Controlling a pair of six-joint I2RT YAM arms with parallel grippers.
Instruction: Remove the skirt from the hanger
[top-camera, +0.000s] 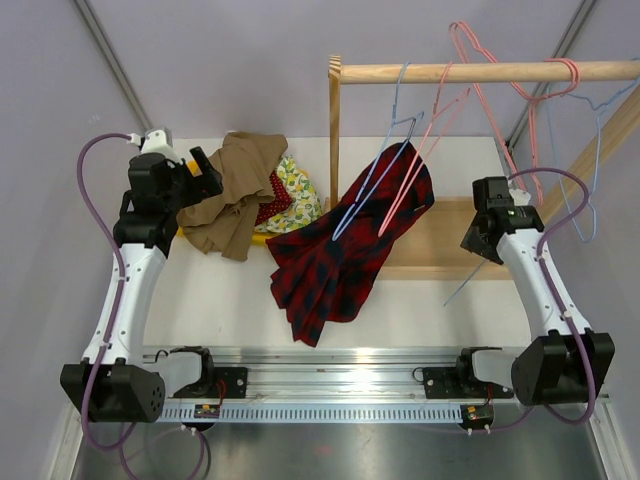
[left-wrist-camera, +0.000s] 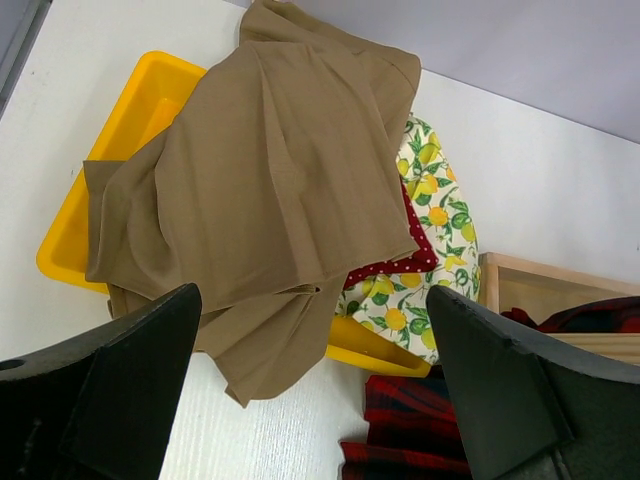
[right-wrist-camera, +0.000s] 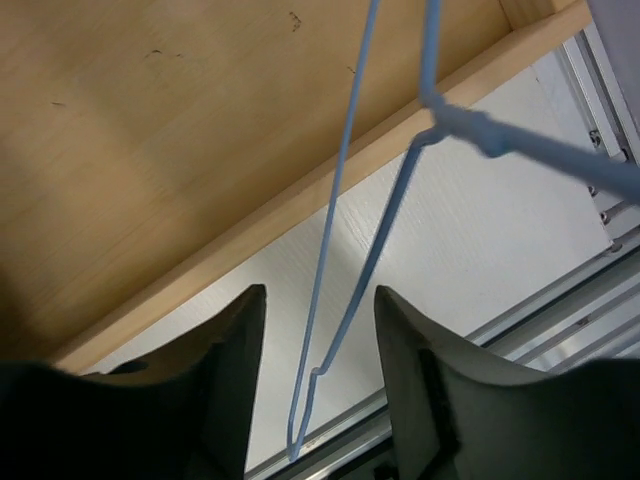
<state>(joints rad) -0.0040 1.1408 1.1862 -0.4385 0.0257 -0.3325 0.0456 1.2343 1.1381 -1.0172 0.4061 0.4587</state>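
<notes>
Left pincer (left-wrist-camera: 312, 300) spread wide, holding nothing, hanging over tan garment (left-wrist-camera: 270, 170) heaped on yellow tray (left-wrist-camera: 130, 120). My right pincer (right-wrist-camera: 320, 300) half parted; wire of spare pale-blue hanger (right-wrist-camera: 330, 250) runs between fingers (right-wrist-camera: 225, 350), gap on both sides, no grip. Skirt (top-camera: 345, 250) drapes from wooden base (top-camera: 440, 240) onto counter (top-camera: 230, 310), centre of scene. Hanger (top-camera: 360, 192) hooked on rod (top-camera: 480, 72), lying across skirt beside pink hanger (top-camera: 405, 190).
</notes>
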